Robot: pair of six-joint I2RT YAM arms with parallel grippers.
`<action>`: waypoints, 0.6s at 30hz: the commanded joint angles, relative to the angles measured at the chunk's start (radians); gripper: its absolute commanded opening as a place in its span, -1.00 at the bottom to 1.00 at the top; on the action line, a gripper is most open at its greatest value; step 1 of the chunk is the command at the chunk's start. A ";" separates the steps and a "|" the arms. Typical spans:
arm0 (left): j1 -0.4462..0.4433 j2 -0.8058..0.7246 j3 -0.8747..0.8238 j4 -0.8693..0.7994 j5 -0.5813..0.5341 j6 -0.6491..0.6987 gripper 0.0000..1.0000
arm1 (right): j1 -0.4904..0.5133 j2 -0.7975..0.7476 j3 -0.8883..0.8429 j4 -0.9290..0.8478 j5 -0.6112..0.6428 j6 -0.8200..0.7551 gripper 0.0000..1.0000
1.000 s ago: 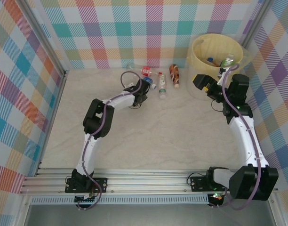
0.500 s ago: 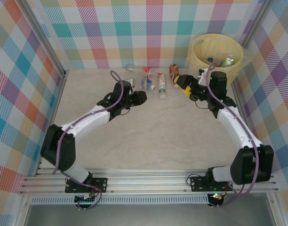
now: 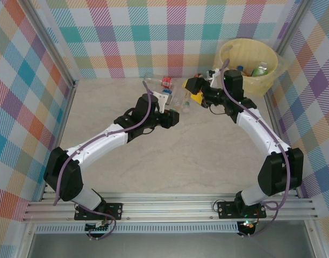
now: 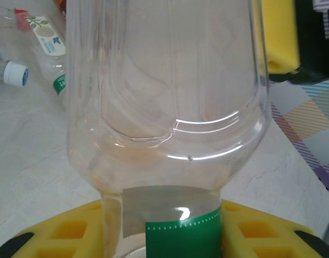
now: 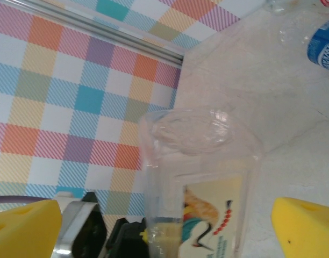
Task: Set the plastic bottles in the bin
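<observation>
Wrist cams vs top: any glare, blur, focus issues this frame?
Left wrist: green-labelled bottle crowds the lens, curved glare streaks across it, lying bottles behind soft. Right wrist: clear bottle hazy, its label blurred. Top external: even light, sharp, faint shadows.

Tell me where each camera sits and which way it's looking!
Top external: above and behind the arms, looking down at the table; both arms, left gripper and right gripper show.
Left wrist: on the left arm, looking along the clear green-label bottle clamped between its yellow fingers.
Right wrist: on the right arm, looking toward the checked wall; its open yellow fingers flank a picture-label bottle.
Shared: top and right wrist both show the checked wall and the table.
</observation>
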 commanded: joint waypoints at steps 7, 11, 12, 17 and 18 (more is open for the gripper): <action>-0.037 0.045 0.072 0.022 0.048 0.036 -0.52 | 0.020 0.069 0.027 0.042 -0.102 -0.025 0.85; -0.044 0.055 0.084 0.019 0.062 0.041 -0.52 | 0.029 0.090 0.031 0.034 -0.096 -0.030 0.65; -0.045 0.057 0.087 0.019 0.064 0.042 -0.52 | 0.030 0.089 0.025 0.040 -0.087 -0.029 0.58; -0.047 0.066 0.094 0.013 0.069 0.038 -0.49 | 0.031 0.074 0.012 0.055 -0.058 -0.052 0.29; -0.047 0.068 0.096 0.009 0.069 0.036 -0.47 | 0.030 0.072 0.017 0.051 -0.054 -0.061 0.26</action>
